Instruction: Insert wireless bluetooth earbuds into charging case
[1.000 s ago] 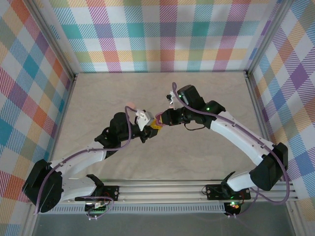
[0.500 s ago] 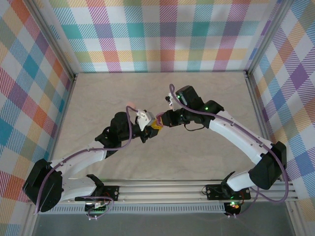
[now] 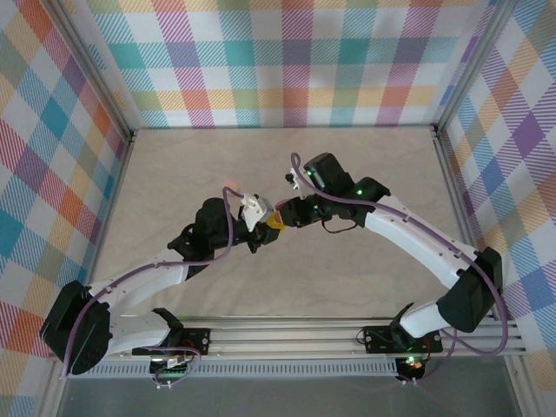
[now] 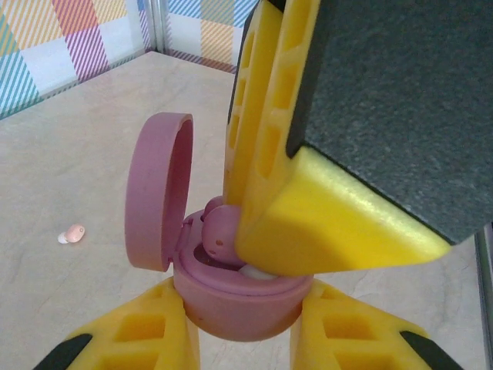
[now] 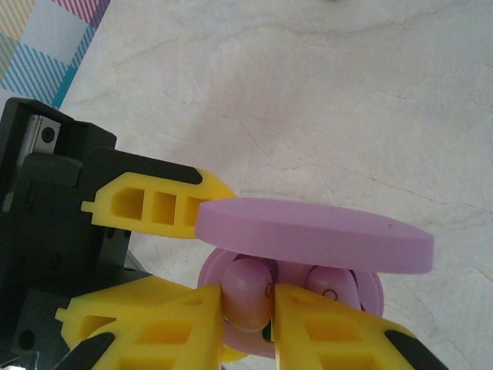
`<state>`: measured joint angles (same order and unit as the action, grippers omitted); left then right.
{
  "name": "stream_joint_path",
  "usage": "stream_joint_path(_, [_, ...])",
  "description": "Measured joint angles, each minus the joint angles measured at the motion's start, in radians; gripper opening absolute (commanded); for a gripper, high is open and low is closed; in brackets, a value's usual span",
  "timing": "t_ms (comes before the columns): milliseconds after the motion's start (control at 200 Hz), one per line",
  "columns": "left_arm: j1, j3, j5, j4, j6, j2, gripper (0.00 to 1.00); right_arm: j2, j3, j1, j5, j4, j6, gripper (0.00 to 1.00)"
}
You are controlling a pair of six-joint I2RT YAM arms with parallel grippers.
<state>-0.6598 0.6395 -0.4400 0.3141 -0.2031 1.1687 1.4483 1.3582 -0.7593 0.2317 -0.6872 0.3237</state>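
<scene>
My left gripper (image 4: 243,339) is shut on the pink charging case (image 4: 239,308), holding its round base upright with the lid (image 4: 158,193) hinged open. Over the case's mouth, my right gripper (image 5: 248,324) is opening around one pale pink earbud (image 5: 248,293), its fingertips (image 4: 308,223) pressed down at the case's rim. Another earbud (image 5: 331,289) sits in the well beside it, under the lid (image 5: 308,235). A loose earbud (image 4: 74,233) lies on the table to the left. From above, both grippers (image 3: 265,228) (image 3: 280,217) meet at mid-table.
A small pink thing (image 3: 231,185) lies on the table just behind my left wrist. Checked walls (image 3: 287,61) with metal posts close in the beige table (image 3: 365,165) on three sides. A rail (image 3: 287,334) runs along the near edge.
My right gripper has edged left and down onto the case with the earbud. The left gripper has kept the case still.
</scene>
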Motion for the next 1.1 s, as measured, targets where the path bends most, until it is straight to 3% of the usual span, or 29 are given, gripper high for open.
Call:
stream_joint_path(420, [0.0, -0.008, 0.023, 0.037, 0.041, 0.013, 0.01, 0.063, 0.089, -0.002, 0.0, -0.071, -0.027, 0.37])
stream_joint_path(1100, [0.0, -0.028, 0.021, 0.153, 0.058, 0.041, 0.01, 0.094, 0.185, -0.008, -0.022, -0.161, -0.06, 0.43])
